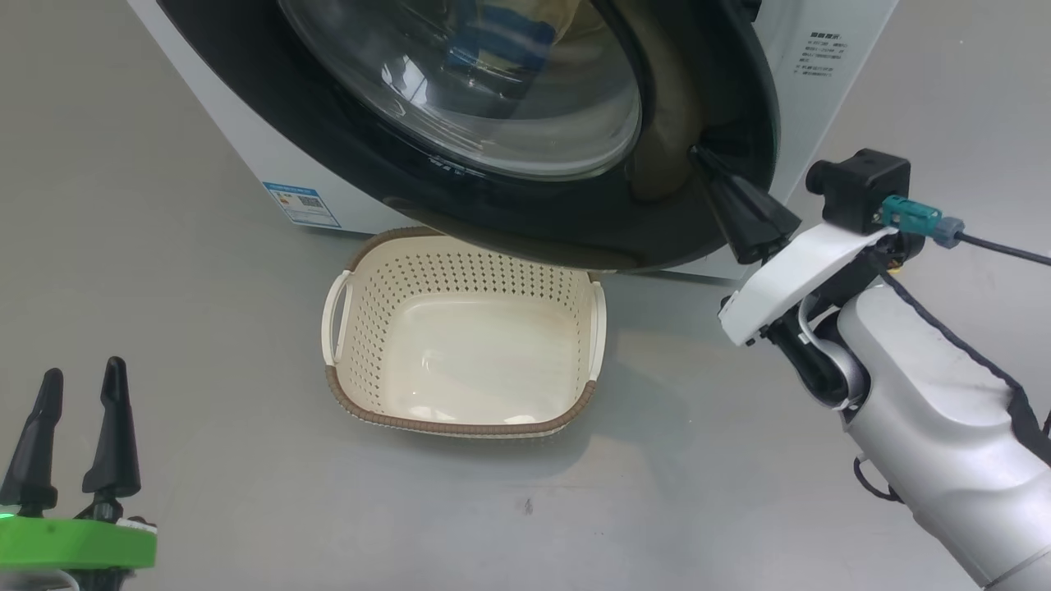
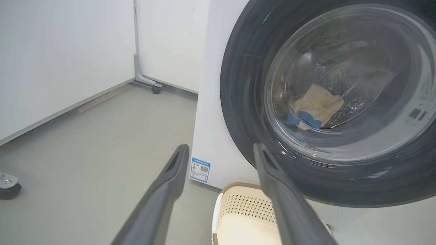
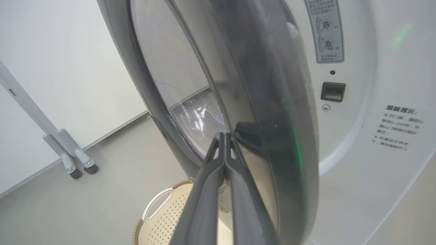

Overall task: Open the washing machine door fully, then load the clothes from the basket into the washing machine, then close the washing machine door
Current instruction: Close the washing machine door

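Closing stage, by the look of it: basket (image 1: 460, 275) bare on the floor (image 1: 246, 492), clothes (image 2: 315, 107) lying in the drum, seen through the glass of the washing machine door (image 1: 534, 234). Door part-way round, free edge standing off the washing machine (image 1: 829, 123) front, latch slot uncovered in the right wrist view. Right gripper (image 1: 699, 154) pressed together on nothing, tips at the door's free edge, about 2 o'clock from the basket; they bear on the outer face. Left gripper (image 1: 82, 369) spread wide and idle at 8 o'clock of the head view, well apart from everything.

To finish well:
- Push near the free edge, far from the hinge, for the most leverage.
- Follow the door's arc, not a straight line, lest the joined tips skid on the glossy rim.
- Keep the tips out of the gap as it narrows, and press on the outer face at the latch side until seated.
- Mind the lower rim above the basket's 12 o'clock side; clearance hard to judge.
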Available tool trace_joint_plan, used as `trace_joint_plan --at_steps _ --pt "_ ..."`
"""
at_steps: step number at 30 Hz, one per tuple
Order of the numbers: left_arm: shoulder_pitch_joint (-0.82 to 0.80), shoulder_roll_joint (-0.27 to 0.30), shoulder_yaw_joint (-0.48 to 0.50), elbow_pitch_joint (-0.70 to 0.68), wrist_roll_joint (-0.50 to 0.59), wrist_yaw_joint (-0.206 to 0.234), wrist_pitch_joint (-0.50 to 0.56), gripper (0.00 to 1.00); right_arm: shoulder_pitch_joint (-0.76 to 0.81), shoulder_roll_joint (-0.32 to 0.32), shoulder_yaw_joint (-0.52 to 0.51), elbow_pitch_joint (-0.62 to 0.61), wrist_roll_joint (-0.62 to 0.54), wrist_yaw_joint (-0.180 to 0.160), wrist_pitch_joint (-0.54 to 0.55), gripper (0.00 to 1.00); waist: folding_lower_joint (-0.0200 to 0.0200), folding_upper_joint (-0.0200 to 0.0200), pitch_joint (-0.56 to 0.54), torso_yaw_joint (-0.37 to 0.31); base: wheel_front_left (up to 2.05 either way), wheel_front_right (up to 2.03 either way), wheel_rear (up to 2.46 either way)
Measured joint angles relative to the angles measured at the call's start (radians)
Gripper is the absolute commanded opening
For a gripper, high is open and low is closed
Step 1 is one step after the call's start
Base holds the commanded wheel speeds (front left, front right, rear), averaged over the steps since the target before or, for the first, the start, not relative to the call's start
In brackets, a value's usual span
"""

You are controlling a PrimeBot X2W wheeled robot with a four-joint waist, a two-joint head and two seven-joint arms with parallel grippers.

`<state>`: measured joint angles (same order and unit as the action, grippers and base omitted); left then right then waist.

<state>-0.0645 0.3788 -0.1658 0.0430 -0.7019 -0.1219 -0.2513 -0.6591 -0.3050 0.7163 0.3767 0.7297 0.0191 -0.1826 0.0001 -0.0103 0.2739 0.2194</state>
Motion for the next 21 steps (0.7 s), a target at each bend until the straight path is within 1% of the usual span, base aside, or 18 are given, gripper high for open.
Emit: trace_joint_plan --at_steps 6,17,21 --pt "-0.015 0.002 0.001 -0.005 -0.006 0.0 0.0 1.0 -0.061 -0.016 -0.018 0.026 -0.009 -0.01 -0.006 0.0 0.0 0.0 0.034 0.01 0.0 0.0 0.0" --pt "-0.05 0.006 -0.002 -0.01 -0.02 0.0 0.0 1.0 -0.184 -0.044 -0.047 0.096 -0.017 -0.009 0.007 0.0 0.0 0.0 0.096 0.032 0.0 0.0 0.0" --pt "-0.056 0.006 -0.003 -0.01 -0.021 0.0 0.0 1.0 -0.215 -0.044 -0.061 0.114 -0.018 -0.011 0.012 0.0 0.0 0.0 0.109 0.04 0.0 0.0 0.0"
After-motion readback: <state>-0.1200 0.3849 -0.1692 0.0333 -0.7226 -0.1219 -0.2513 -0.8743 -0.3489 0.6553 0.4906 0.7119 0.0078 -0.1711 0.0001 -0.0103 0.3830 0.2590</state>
